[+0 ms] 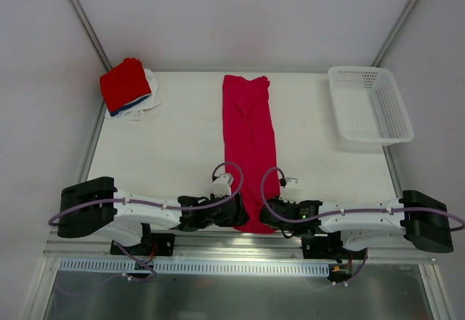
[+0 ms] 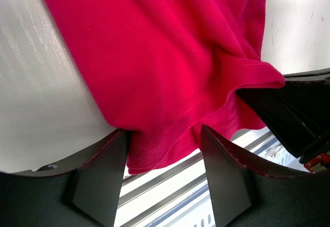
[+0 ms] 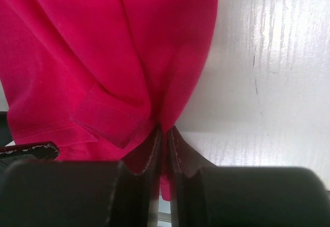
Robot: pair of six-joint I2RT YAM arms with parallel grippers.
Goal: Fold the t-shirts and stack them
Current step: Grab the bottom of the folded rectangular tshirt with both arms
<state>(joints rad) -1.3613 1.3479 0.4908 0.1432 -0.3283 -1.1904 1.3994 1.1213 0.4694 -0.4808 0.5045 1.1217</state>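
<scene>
A crimson-pink t-shirt (image 1: 248, 138) lies as a long narrow strip down the middle of the table, its near end at the front edge. My left gripper (image 1: 237, 215) is at the left corner of that end. In the left wrist view it (image 2: 162, 152) is open, with the shirt's hem (image 2: 170, 134) lying between the fingers, and the right gripper's dark body shows at the right. My right gripper (image 1: 267, 214) is at the right corner, and in the right wrist view it (image 3: 165, 134) is shut on a pinch of the shirt (image 3: 103, 57). A folded bright red shirt (image 1: 125, 84) tops a stack at the back left, with blue (image 1: 139, 105) and white (image 1: 151, 86) edges showing under it.
A white plastic mesh basket (image 1: 386, 109) stands at the back right. The table's front metal rail (image 1: 240, 246) runs just on the near side of both grippers. White walls close off the back and sides.
</scene>
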